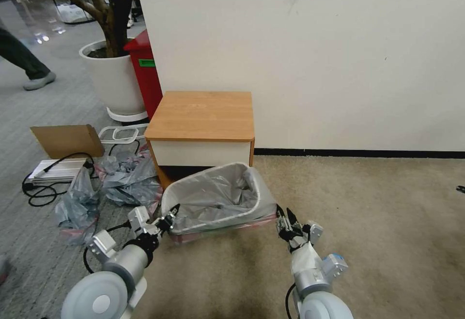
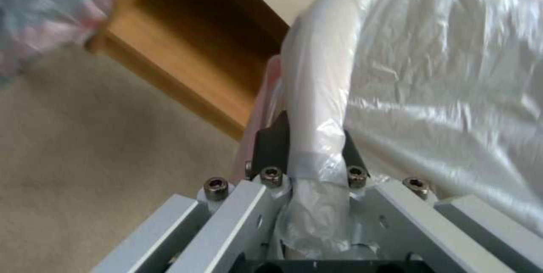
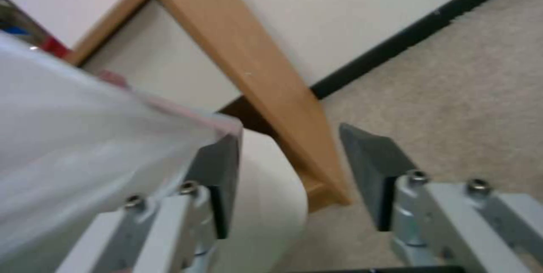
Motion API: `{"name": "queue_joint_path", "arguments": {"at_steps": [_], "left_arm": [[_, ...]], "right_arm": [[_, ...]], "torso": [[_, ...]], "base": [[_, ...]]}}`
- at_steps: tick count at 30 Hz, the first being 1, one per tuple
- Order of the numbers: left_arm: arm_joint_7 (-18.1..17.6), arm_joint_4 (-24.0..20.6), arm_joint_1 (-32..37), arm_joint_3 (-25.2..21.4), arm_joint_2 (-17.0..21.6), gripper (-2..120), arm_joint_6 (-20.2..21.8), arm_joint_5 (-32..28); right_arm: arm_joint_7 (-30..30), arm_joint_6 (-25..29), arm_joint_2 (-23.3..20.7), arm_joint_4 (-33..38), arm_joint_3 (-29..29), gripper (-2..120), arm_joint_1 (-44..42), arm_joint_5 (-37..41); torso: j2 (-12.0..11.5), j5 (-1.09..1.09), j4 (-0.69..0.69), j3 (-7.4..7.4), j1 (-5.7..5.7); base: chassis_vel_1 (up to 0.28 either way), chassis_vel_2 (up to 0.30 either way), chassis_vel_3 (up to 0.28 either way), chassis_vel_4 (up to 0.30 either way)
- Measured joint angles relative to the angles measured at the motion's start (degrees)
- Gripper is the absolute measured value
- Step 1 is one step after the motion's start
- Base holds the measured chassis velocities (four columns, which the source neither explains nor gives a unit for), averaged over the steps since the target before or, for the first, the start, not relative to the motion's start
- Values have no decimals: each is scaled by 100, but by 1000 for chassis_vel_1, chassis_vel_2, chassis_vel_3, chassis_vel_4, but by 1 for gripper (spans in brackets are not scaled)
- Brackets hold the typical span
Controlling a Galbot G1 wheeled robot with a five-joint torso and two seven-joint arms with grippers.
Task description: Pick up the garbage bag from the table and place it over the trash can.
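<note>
The garbage bag [image 1: 218,198], thin grey film with a pink-red band, lines the cream trash can [image 3: 266,188] and folds over its rim. The can stands on the carpet just in front of the wooden table [image 1: 201,115]. My left gripper [image 1: 170,217] is at the can's near left corner. In the left wrist view, the left gripper [image 2: 312,154] is shut on the bag [image 2: 430,73] where it wraps the rim. My right gripper [image 1: 286,217] is at the near right corner. In the right wrist view, this right gripper [image 3: 288,175] stands open, one finger [image 3: 218,171] against the bag's banded edge [image 3: 85,137].
A heap of dull grey bags [image 1: 121,176], black cables [image 1: 43,188] and a cardboard piece [image 1: 68,139] lie on the floor to the left. A white plant pot [image 1: 114,79] and a red bin [image 1: 145,74] stand behind them. Open carpet [image 1: 378,222] lies to the right, below the wall [image 1: 339,67].
</note>
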Motion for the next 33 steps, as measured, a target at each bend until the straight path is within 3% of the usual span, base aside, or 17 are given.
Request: {"name": "queue_joint_path", "arguments": {"at_steps": [10, 14, 18, 20, 22, 23, 25, 26, 28, 32, 33], "left_arm": [[-43, 247, -38, 105, 16, 3, -15, 452], [57, 304, 33, 239, 105, 3, -26, 1158], [353, 137, 161, 415, 306, 3, 22, 2102], [634, 11, 237, 520, 442, 3, 55, 2888], [671, 1, 243, 530, 456, 3, 55, 3001], [833, -17, 268, 583, 529, 3, 2, 3580], [971, -14, 291, 629, 603, 3, -126, 4157], [971, -14, 291, 629, 603, 3, -126, 4157], [1155, -40, 366, 717, 709, 3, -277, 4823], [1215, -118, 402, 796, 732, 3, -323, 5148], [1242, -183, 413, 894, 726, 3, -364, 5392]], "right_arm": [[-207, -143, 0, 450, -48, 86, -89, 597], [-234, 278, -31, 657, -26, 98, -115, -76], [-450, 788, -428, 923, -45, 94, -60, -1351], [-611, 1080, -837, 1101, -127, 84, 24, -2257], [-645, 1130, -912, 1127, -141, 83, 41, -2410], [-801, 1293, -1172, 1205, -185, 76, 108, -2985], [-1033, 1436, -1447, 1282, -231, 68, 210, -3614], [-1033, 1436, -1447, 1282, -231, 68, 210, -3614], [-1504, 1475, -1972, 1382, -384, 54, 441, -4556], [-1778, 1314, -2320, 1412, -574, 46, 620, -4857], [-1968, 992, -2593, 1440, -816, 40, 758, -4910]], "torso": [[0, 0, 0, 0, 0], [0, 0, 0, 0, 0], [0, 0, 0, 0, 0], [0, 0, 0, 0, 0], [0, 1, 0, 0, 0], [0, 1, 0, 0, 0], [0, 0, 0, 0, 0], [0, 0, 0, 0, 0], [0, 0, 0, 0, 0], [0, 0, 1, 0, 0], [0, 1, 0, 0, 0]], "base": [[0, 0, 0, 0], [0, 0, 0, 0], [0, 0, 0, 0], [0, 0, 0, 0], [0, 0, 0, 0], [0, 0, 0, 0], [0, 0, 0, 0], [0, 0, 0, 0], [0, 0, 0, 0], [0, 0, 0, 0], [0, 0, 0, 0]]}}
